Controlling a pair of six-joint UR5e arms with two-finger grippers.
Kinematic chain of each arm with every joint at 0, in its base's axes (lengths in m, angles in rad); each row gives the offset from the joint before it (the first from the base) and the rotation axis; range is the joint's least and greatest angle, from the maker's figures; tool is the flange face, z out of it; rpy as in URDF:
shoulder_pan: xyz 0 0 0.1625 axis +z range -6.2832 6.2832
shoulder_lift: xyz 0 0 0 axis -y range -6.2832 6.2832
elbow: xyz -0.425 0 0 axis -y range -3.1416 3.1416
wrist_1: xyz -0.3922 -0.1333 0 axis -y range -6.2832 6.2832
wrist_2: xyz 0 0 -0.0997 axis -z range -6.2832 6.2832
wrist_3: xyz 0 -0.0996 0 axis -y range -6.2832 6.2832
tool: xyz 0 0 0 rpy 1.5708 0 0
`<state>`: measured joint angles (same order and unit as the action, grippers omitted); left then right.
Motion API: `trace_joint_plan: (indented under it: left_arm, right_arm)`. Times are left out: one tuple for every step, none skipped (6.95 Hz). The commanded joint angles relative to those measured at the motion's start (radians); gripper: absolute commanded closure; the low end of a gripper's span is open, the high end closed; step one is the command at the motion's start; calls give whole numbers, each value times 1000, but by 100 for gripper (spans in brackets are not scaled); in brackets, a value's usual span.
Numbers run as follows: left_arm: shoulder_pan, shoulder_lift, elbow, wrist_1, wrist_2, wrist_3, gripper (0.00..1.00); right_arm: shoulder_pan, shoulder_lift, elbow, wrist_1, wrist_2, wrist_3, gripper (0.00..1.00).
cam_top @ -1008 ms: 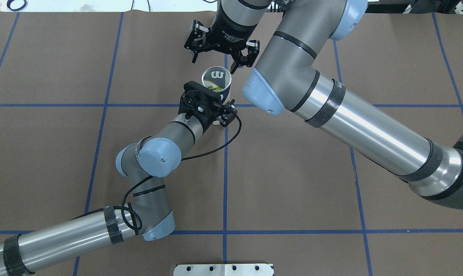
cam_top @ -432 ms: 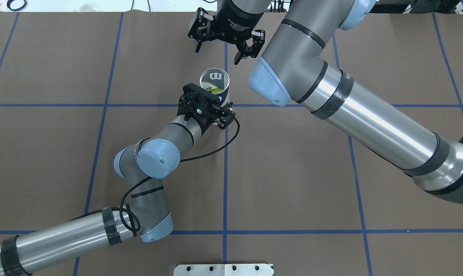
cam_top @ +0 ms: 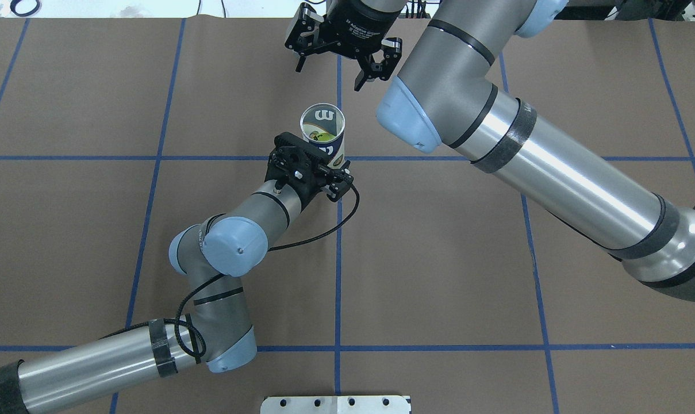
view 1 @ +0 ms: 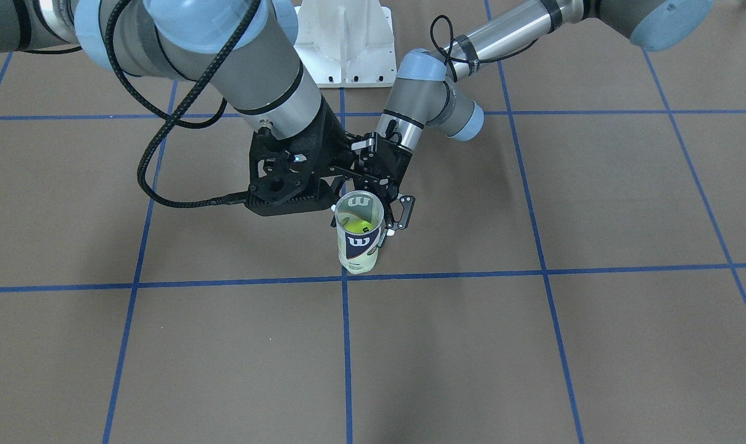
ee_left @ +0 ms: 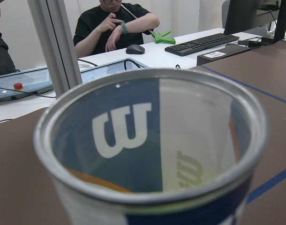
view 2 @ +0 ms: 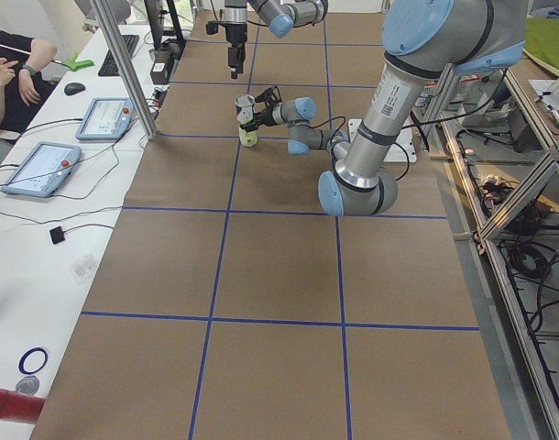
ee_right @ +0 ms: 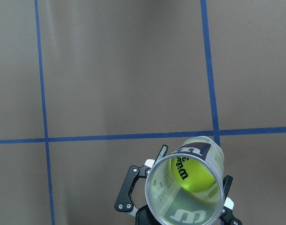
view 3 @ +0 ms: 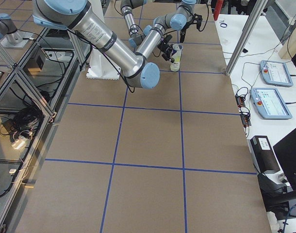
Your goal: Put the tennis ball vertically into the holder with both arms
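Note:
The holder (cam_top: 322,129) stands upright on the brown table, open end up; it also shows in the front view (view 1: 360,240). A yellow-green tennis ball (ee_right: 192,176) lies inside it. My left gripper (cam_top: 319,165) reaches in from the robot side, with its fingers (ee_right: 129,192) on either side of the holder. One finger (view 1: 405,213) shows a small gap to the wall, so it reads as open. My right gripper (cam_top: 330,60) is open and empty, raised beyond the holder toward the far table edge. The left wrist view shows the holder's rim (ee_left: 147,77) up close, with the bench beyond.
A white metal base (cam_top: 336,403) sits at the robot-side table edge. The left wrist's black cable (cam_top: 324,221) loops over the table. Blue tape lines grid the brown surface. Operators, tablets (view 2: 37,165) and a keyboard sit at the white bench beyond the far edge.
My right gripper has moved away from the holder's mouth toward the far edge, still open. My left wrist and elbow have drawn back a little toward the robot. The holder has barely moved.

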<state>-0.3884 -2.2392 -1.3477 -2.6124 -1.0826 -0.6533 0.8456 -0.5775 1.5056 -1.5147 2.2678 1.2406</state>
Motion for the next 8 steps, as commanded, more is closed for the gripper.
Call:
trace_joint_plan:
  left_arm:
    - [20, 76, -75, 2, 0, 0, 1]
    - [46, 117, -121, 3, 0, 0, 1]
    - [69, 136, -164, 38, 0, 0, 1]
    - [81, 159, -210, 76, 0, 0, 1]
    - [118, 218, -309, 157, 0, 0, 1]
    - [127, 295, -441, 255, -37, 0, 1]
    - [128, 347, -573, 337, -139, -12, 1]
    - [97, 372, -644, 385, -161, -28, 0]
  right_arm:
    - [10, 1, 22, -27, 2, -3, 0]
    - [23, 1, 31, -33, 19, -3, 0]
    - [38, 1, 35, -41, 36, -4, 0]
    - [58, -2, 47, -56, 54, -9, 0]
    - [84, -8, 50, -67, 77, -15, 0]
    - [110, -22, 56, -65, 81, -23, 0]
    - [139, -78, 96, -67, 82, -55, 0]
    - [159, -191, 169, -67, 82, -132, 0]
